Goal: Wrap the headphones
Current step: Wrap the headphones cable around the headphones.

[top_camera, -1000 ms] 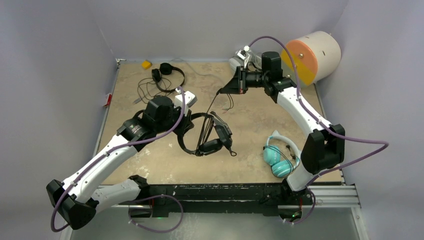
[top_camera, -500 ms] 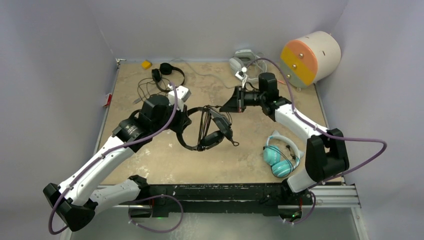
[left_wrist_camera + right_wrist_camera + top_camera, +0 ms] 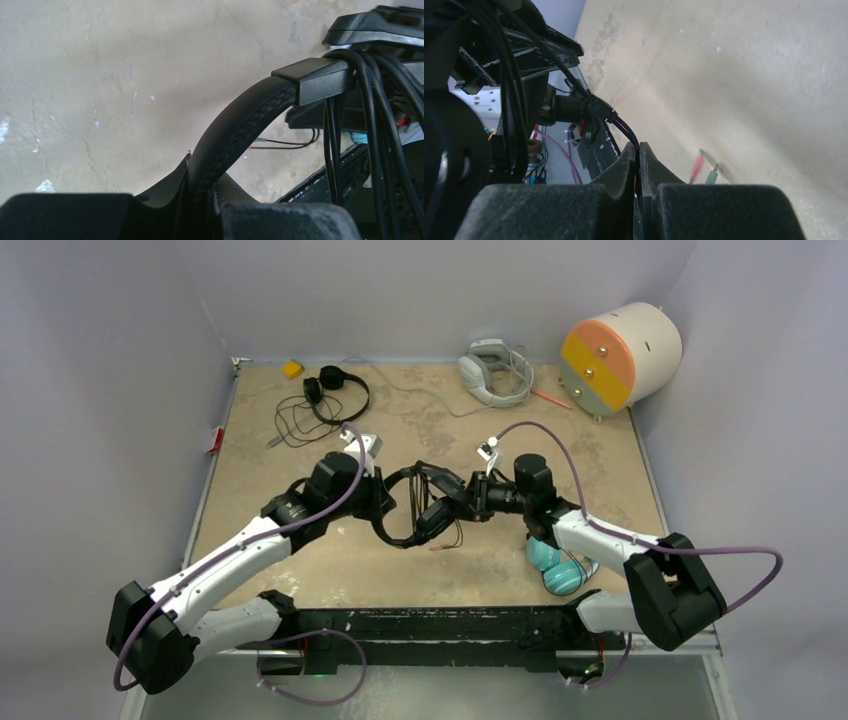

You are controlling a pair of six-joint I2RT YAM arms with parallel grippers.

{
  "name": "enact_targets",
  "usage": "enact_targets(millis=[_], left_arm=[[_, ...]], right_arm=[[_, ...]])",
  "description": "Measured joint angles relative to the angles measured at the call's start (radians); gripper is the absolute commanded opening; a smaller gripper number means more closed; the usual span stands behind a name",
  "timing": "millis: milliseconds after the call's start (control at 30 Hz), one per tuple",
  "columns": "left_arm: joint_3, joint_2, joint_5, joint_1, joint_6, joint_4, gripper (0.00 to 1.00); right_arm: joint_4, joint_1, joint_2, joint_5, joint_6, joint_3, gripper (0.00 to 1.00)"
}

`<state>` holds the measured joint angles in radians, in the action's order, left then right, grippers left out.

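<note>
My left gripper (image 3: pixel 200 200) is clamped on the ribbed band of the slim black wired headphones (image 3: pixel 415 508) at mid-table, and my right gripper (image 3: pixel 637 152) is pinched shut on what I take to be their thin black cord (image 3: pixel 372 115). The wound loops look slack, so a tug could spill them off the band or slide the cord through the pinch. Both wrists are well apart, and the teal-cupped headphones (image 3: pixel 555 568) lie just under my right forearm. The tan stone-patterned tabletop (image 3: pixel 330 570) offers room near-left and toward the far edge.
</note>
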<state>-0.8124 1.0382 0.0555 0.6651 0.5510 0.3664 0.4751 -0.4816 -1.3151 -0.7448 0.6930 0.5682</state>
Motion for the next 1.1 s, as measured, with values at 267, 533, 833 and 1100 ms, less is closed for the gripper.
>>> enact_targets(millis=[267,533,833,1100], left_arm=[[0.209,0.08,0.026,0.003,0.061,-0.257,0.0],[0.299,0.105,0.074,0.005,0.062,-0.382,0.0],[0.145,0.09,0.067,0.005,-0.003,-0.245,0.0],[-0.07,0.057,0.072,0.005,-0.057,-0.085,0.0]], right_arm=[[0.002,-0.038,-0.027,0.148,0.024,-0.1,0.05],[0.112,-0.064,-0.185,0.196,0.03,-0.124,0.14],[0.141,-0.066,-0.209,0.22,0.021,-0.062,0.2],[0.17,-0.066,-0.174,0.227,-0.01,0.018,0.2]])
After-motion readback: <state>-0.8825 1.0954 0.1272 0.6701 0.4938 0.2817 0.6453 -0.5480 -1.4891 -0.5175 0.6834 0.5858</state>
